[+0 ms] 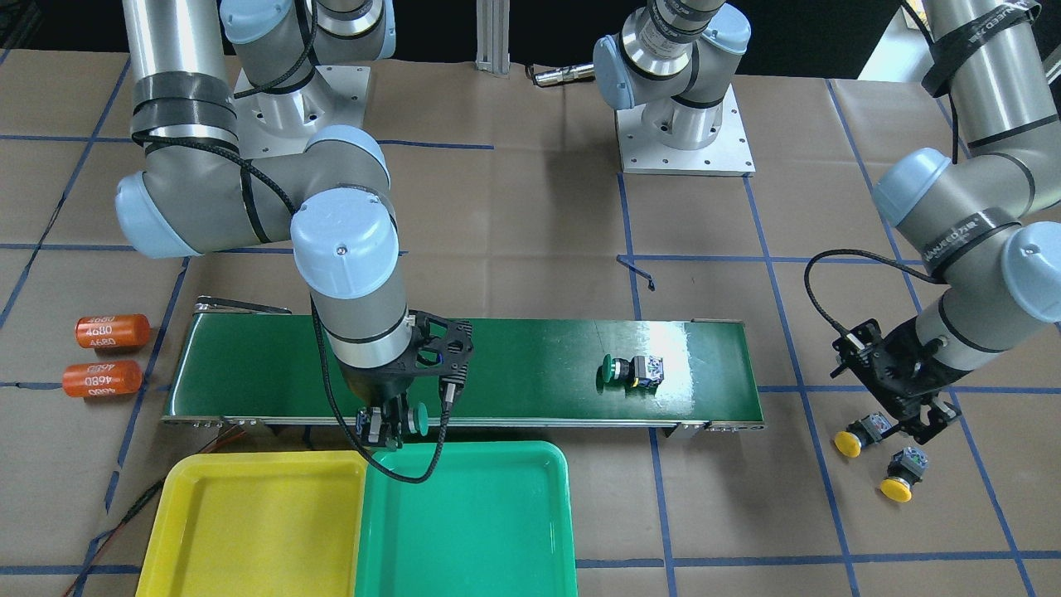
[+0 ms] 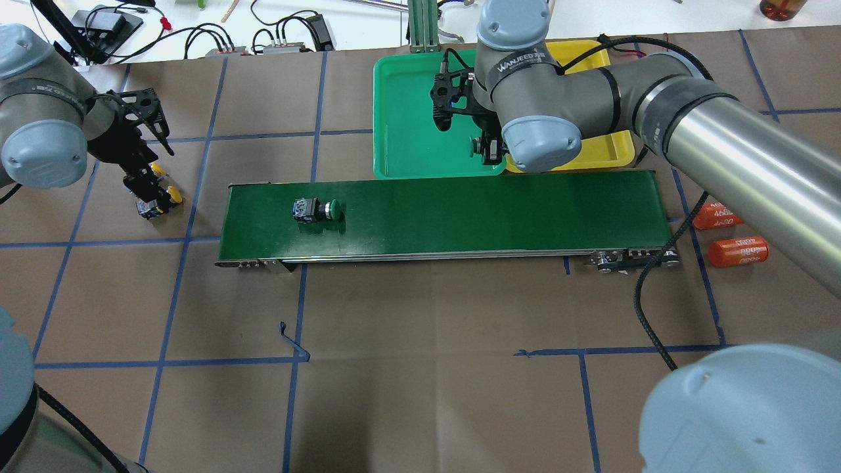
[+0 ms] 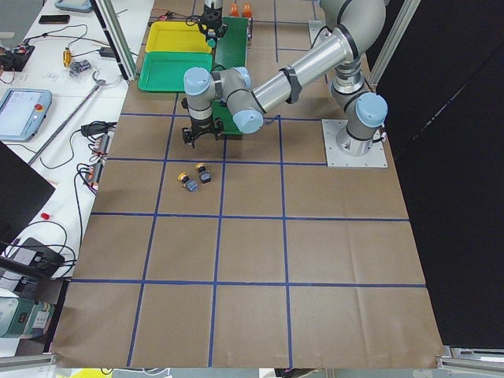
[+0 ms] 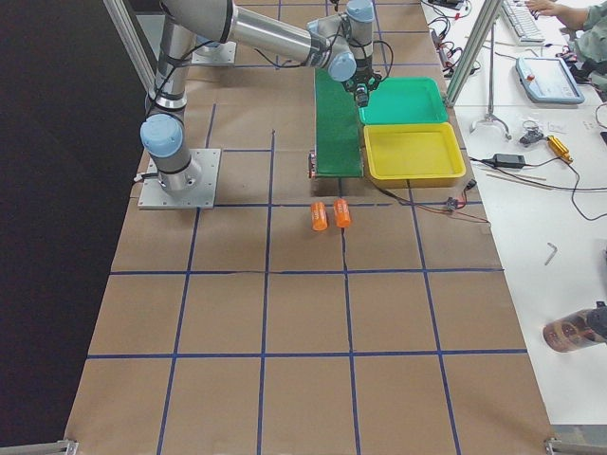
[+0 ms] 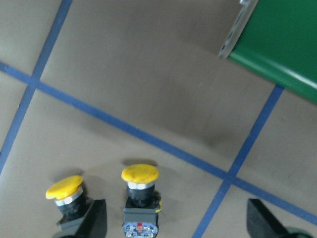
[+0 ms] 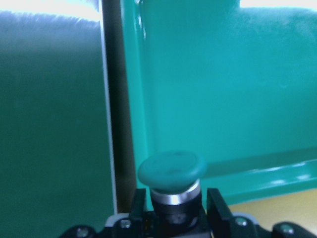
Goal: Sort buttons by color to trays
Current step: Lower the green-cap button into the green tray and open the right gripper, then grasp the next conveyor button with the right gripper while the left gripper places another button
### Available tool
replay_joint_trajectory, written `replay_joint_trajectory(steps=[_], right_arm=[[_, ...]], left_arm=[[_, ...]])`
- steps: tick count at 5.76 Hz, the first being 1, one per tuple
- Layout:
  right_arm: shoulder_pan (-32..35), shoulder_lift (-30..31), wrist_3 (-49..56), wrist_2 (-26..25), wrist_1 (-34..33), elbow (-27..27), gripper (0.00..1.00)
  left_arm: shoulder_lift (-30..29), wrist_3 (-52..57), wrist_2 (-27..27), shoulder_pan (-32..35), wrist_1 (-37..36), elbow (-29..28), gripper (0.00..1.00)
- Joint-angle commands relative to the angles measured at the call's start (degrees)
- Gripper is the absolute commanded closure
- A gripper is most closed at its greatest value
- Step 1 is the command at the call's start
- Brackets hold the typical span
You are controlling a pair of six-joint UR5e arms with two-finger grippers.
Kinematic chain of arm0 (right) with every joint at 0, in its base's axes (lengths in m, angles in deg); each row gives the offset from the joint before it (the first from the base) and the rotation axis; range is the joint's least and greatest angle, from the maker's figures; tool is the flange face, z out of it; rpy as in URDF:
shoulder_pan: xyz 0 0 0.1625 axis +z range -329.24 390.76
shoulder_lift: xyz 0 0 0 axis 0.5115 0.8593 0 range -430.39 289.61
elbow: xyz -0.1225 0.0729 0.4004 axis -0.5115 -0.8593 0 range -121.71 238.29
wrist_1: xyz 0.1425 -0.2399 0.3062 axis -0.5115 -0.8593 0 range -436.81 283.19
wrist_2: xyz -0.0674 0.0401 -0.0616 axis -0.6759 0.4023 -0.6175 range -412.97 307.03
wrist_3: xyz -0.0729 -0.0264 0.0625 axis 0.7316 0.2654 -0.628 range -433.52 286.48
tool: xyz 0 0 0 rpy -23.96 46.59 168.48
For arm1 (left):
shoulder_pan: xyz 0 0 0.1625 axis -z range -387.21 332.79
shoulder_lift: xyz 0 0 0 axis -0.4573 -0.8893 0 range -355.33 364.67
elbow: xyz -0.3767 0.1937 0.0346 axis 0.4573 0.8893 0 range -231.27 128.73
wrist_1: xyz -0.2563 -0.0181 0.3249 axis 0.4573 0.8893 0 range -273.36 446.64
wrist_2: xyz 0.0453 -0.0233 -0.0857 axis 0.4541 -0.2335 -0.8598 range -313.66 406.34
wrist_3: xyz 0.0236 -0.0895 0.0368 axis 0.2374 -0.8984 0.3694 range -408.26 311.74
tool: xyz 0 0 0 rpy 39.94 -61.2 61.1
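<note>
Closest to me, one green button (image 1: 630, 370) lies on the belt (image 1: 530, 365). My left fingers (image 5: 94, 220) hover spread above the yellow buttons (image 5: 140, 193) on the worktop (image 5: 148, 74). Farther out, my right fingers (image 6: 218, 206) pinch the other green button (image 6: 172, 171) above the green tray (image 1: 497, 531) rim.

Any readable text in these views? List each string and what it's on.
"4680": printed on both orange cylinders.
"WANJEED": on the black band around the right arm; the left arm's band carries it too, and the print after it is unreadable.
Labels on the buttons: too small to read.
</note>
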Motion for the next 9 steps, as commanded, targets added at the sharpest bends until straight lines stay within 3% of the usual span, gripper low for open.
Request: replay_joint_trajectory(steps=[1,2,4,5,6,7,9], right_arm=[[2.9,-10.2,-0.9,2.0,-0.4,-12.7,0.74],[3.2,-12.6,-0.9,3.8,0.1,-15.4,0.01],[3.1,-8.6,-1.1,3.4,7.5,-15.6,0.00],[2.9,-4.9,-1.2,3.3,15.4,-15.0,0.00],[2.8,-2.2,-2.3,3.3,24.0,-13.9,0.00],[2.8,0.4,-2.4,3.3,27.1,-12.1,0.00],[2.9,4.5,-5.3,3.6,24.4,-4.0,0.00]], left_arm=[[-3.6,0.2,0.2,-2.7,-2.1,-0.2,0.02],[-6.0,0.4,0.3,-2.8,-4.9,-0.3,0.02],[-9.0,0.2,0.2,-2.8,-5.4,-0.3,0.02],[-9.5,0.5,0.4,-2.8,-6.2,0.5,0.13],[-8.9,1.6,0.7,-2.8,-6.2,-0.1,0.64],[-8.7,1.2,0.7,-2.8,-6.1,-0.1,0.98],[-7.1,1.2,0.7,-2.2,-5.0,-0.3,1.00]])
